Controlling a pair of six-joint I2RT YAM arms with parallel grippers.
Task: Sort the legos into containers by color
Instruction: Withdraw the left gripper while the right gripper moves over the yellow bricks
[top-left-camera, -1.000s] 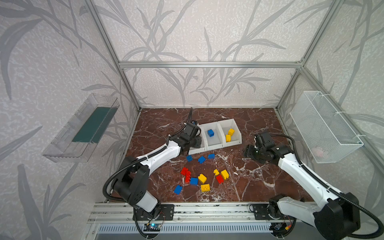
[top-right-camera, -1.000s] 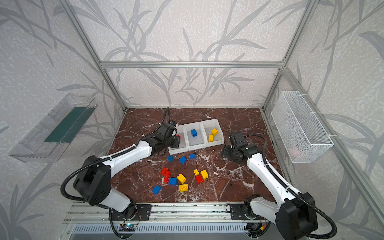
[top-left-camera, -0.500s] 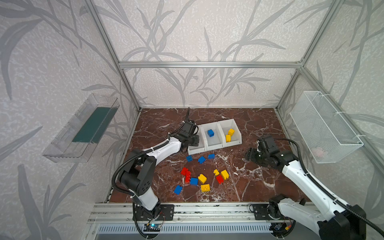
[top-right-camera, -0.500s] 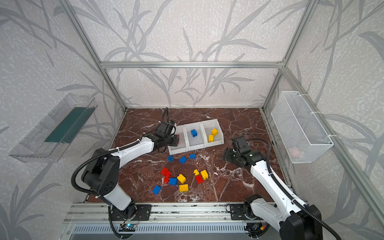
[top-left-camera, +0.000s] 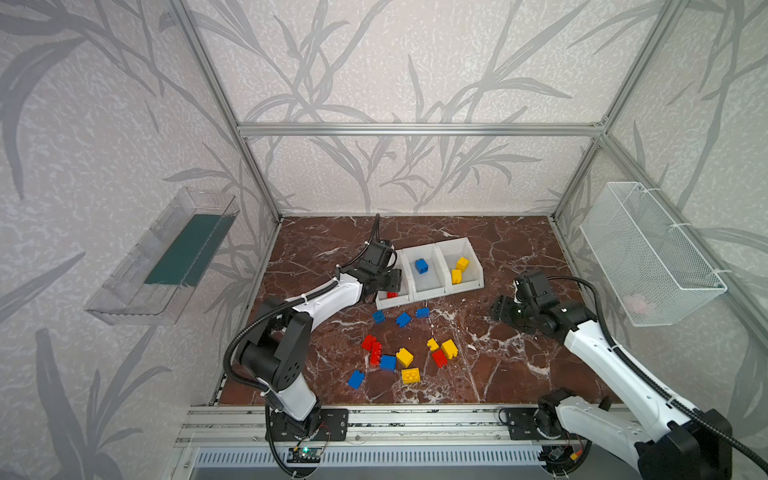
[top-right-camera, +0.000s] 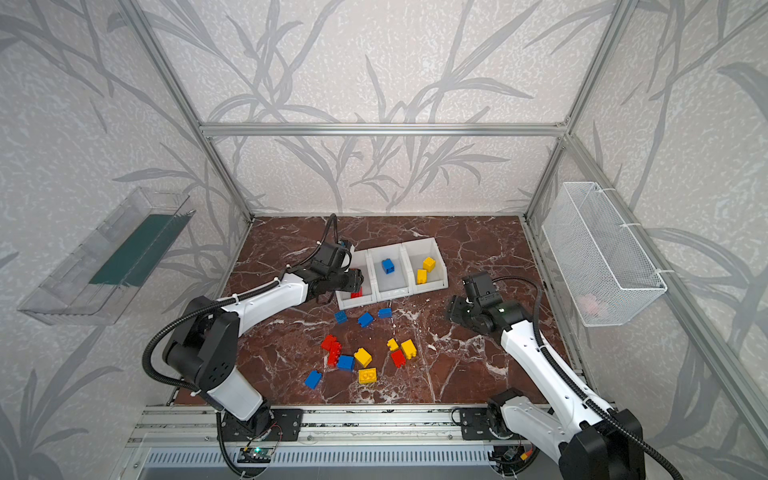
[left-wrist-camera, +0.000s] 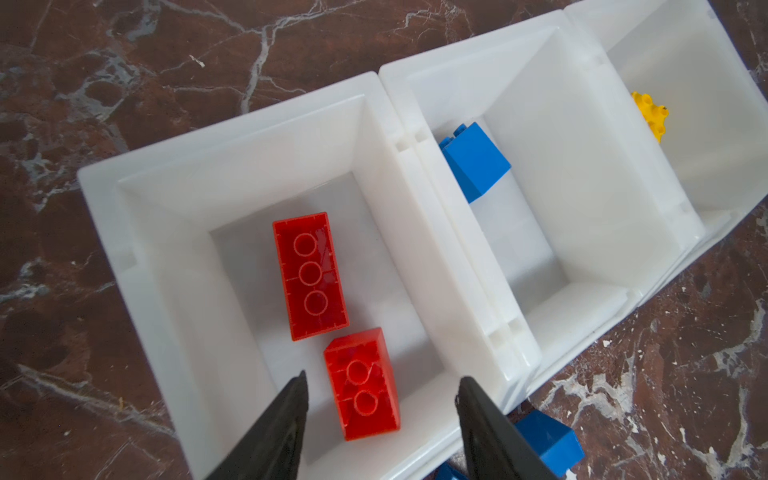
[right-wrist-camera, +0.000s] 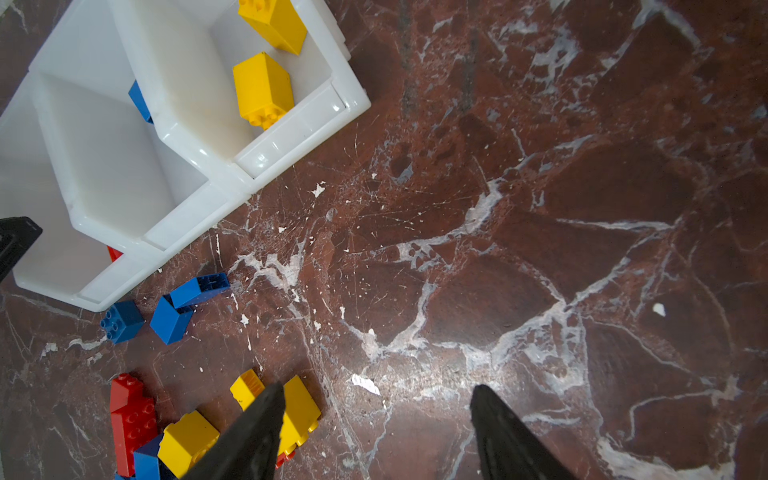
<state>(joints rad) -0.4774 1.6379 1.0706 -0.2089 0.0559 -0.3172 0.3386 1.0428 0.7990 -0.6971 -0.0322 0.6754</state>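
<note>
Left gripper (left-wrist-camera: 382, 378): jaws apart, holding nothing, above end compt. of white bin row (left-wrist-camera: 432, 232). In that compt.: long red brick (left-wrist-camera: 309, 274) and short red brick (left-wrist-camera: 361, 384), both studs down; short one lies untouched below jaws. Mid compt.: 1 blue brick (top-left-camera: 421, 266). Opposite end compt.: 2 yellow bricks (top-left-camera: 457, 275). Right gripper (right-wrist-camera: 376, 388): jaws apart, empty, over marble top (right-wrist-camera: 540, 208) off bin row's yellow end. Loose bricks (top-left-camera: 404, 356) lie in front of bin row.

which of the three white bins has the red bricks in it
The end bin under the left gripper: it holds two red bricks. The middle bin has a blue brick, the far bin yellow ones.
</note>
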